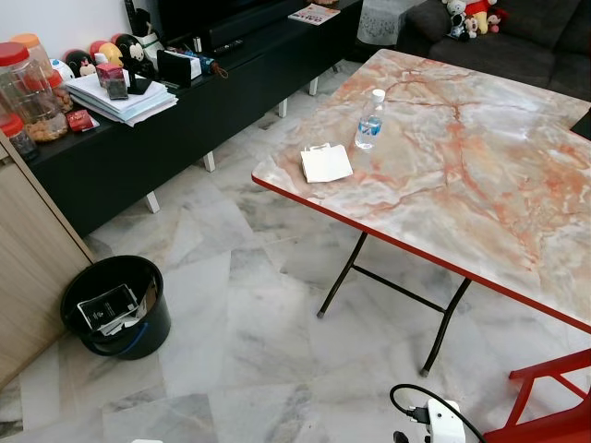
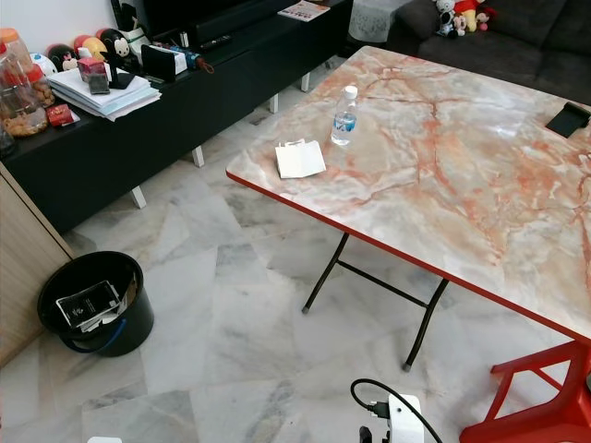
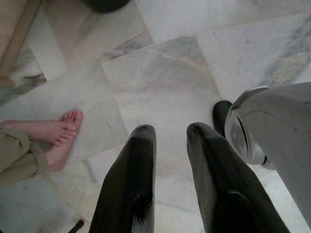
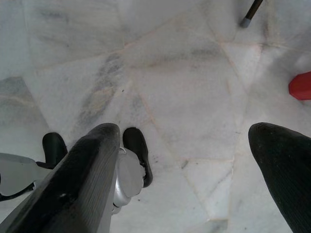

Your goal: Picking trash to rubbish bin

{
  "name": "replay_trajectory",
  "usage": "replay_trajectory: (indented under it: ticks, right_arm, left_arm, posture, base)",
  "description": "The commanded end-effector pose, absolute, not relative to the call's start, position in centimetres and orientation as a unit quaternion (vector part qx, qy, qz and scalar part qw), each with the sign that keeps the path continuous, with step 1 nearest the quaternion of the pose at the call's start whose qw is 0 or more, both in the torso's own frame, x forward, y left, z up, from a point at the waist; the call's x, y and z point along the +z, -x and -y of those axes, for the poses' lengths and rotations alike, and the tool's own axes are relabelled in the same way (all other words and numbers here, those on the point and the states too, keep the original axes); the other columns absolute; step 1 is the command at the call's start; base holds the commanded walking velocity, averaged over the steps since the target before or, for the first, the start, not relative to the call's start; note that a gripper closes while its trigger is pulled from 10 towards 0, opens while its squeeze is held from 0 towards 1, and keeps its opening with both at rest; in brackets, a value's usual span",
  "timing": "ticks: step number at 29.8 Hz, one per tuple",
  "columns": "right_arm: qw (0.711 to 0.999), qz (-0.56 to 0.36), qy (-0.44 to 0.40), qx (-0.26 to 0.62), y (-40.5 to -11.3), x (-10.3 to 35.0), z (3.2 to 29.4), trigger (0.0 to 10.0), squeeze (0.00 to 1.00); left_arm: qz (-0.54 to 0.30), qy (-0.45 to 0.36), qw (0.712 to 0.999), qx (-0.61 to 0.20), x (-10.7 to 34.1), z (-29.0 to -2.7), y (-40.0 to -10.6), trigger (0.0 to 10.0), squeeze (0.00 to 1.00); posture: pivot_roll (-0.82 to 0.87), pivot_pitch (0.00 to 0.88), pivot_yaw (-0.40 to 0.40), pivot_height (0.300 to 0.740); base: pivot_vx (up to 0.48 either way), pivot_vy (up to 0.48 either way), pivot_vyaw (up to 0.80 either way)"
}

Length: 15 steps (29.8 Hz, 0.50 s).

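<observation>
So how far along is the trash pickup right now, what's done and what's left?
Done: the black bin already holds some discarded packaging. In hand: nothing; the left gripper and right gripper both hang open and empty above the floor. Left: the white paper and the water bottle sit on the table, untouched.

Bright, even indoor light; soft glare on the marble table (image 1: pixel 480 166); sharp, no blur.
</observation>
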State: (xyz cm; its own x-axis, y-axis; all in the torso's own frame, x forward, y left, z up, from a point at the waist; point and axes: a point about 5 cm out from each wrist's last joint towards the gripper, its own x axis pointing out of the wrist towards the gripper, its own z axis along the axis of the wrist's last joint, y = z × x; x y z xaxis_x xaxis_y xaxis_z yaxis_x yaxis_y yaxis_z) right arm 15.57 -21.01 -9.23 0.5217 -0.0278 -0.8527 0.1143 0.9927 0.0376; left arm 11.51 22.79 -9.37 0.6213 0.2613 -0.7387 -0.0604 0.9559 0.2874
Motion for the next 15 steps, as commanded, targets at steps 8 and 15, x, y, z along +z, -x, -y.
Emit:
replay_trajectory:
  ticks: [8, 15]
  right_arm:
    - [0.868, -0.493, -0.041, -0.046, -15.16, -9.36, 21.25, 10.0, 0.00]
    - [0.868, -0.493, -0.043, -0.048, -15.14, -9.37, 21.24, 10.0, 0.00]
  left_arm:
    - [-0.417, -0.118, 0.897, 0.093, -9.31, -22.52, -11.46, 10.0, 0.00]
    - [-0.414, -0.127, 0.897, 0.086, -9.26, -22.44, -11.54, 10.0, 0.00]
  posture:
    - [0.06, 0.072, -0.049, 0.740]
    - [0.06, 0.075, -0.048, 0.740]
  base:
    - [0.000, 0.000, -0.80]
    - [0.000, 0.000, -0.80]
